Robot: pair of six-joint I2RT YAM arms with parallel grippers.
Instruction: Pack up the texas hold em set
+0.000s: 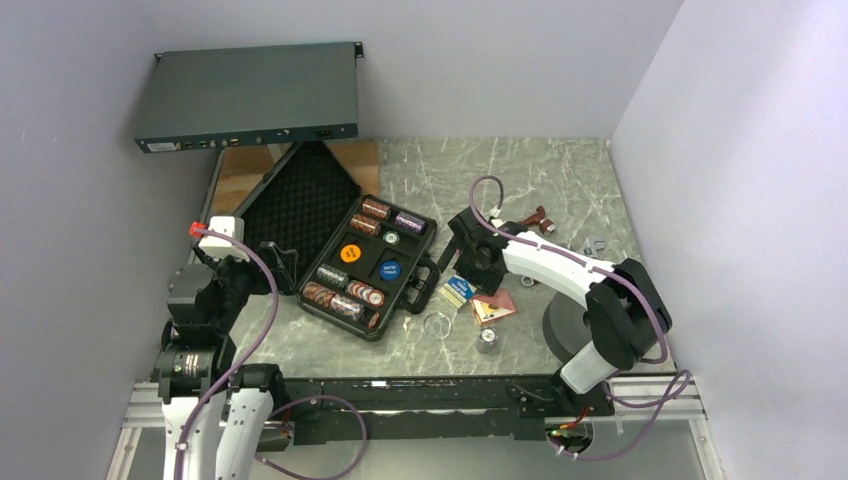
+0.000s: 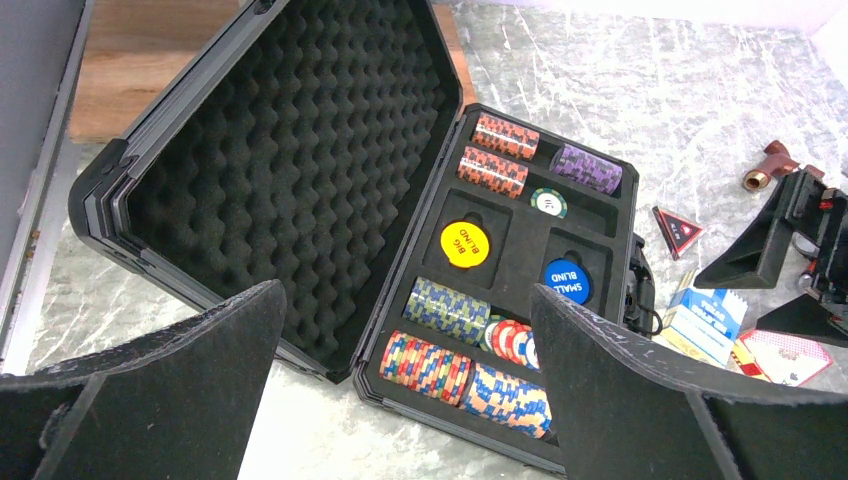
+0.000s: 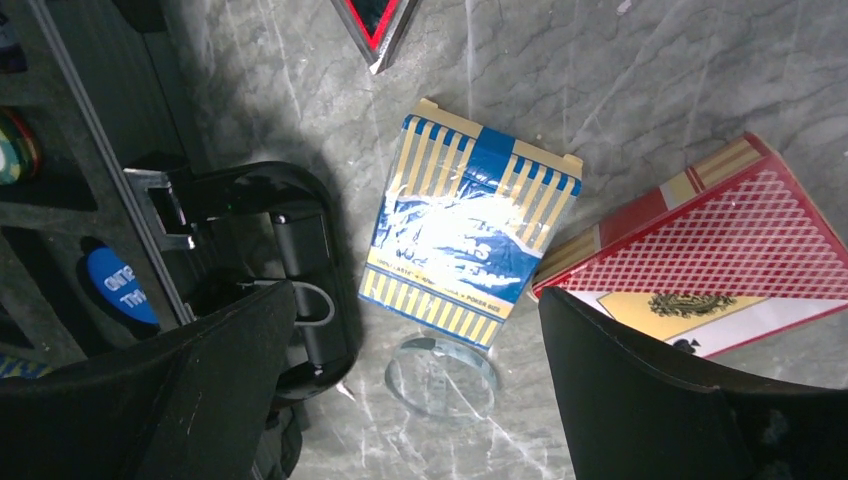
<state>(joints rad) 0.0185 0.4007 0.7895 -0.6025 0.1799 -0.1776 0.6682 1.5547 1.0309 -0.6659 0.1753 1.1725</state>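
The black case (image 1: 312,297) lies open, its egg-crate foam lid (image 2: 290,150) laid back to the left. Rolls of striped chips (image 2: 445,308), an orange disc (image 2: 465,243) and a blue disc (image 2: 566,281) sit in the tray. A blue-and-yellow card box (image 3: 470,235) and a red card box (image 3: 700,255) lie on the table right of the case handle (image 3: 300,270). My right gripper (image 3: 420,400) hovers open just above the blue box. My left gripper (image 2: 410,400) is open and empty, high at the case's near left corner.
A clear ring (image 3: 440,375) lies just below the blue box. A red-edged triangle (image 3: 375,25) and a red-brown object (image 1: 538,218) lie farther back. A small metal cylinder (image 1: 487,340) stands near the front. The grey rack unit (image 1: 250,97) leans at the back left.
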